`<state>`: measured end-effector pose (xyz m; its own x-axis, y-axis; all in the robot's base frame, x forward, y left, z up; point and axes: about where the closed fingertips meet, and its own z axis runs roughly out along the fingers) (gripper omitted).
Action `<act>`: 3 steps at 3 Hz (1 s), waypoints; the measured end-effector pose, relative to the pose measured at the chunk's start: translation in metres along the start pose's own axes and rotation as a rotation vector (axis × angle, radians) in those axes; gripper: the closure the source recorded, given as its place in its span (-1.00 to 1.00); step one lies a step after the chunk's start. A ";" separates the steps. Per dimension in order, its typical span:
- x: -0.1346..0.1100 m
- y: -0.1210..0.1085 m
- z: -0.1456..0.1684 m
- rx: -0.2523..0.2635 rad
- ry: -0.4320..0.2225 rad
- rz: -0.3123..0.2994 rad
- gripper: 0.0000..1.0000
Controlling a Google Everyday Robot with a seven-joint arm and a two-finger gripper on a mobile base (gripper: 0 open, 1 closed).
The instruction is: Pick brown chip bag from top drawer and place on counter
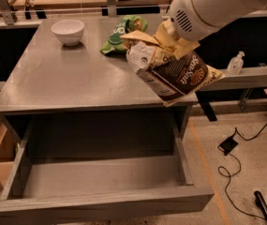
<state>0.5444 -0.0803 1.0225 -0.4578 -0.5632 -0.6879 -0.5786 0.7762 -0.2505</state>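
Observation:
The brown chip bag point(180, 74), dark brown with white "Sea Salt" lettering and a white label side, hangs in the air over the right front part of the counter point(67, 83). My gripper point(163, 43) is shut on the bag's crumpled top, under the big white arm. The bag tilts down to the right and its lower end reaches past the counter's right edge. The top drawer point(100, 177) stands pulled out below the counter, its grey inside bare.
A white bowl point(68, 31) sits at the counter's back left. A green chip bag point(122, 32) lies at the back middle, just behind the held bag. Black cables point(236, 158) lie on the floor at the right. A small bottle point(235, 63) stands on a ledge at the right.

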 end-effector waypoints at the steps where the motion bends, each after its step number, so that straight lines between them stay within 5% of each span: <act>1: -0.016 -0.005 0.025 -0.026 -0.010 -0.019 1.00; 3: -0.030 0.006 0.085 -0.119 0.013 -0.030 1.00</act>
<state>0.6121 -0.0344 0.9842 -0.4476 -0.5897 -0.6722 -0.6675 0.7205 -0.1877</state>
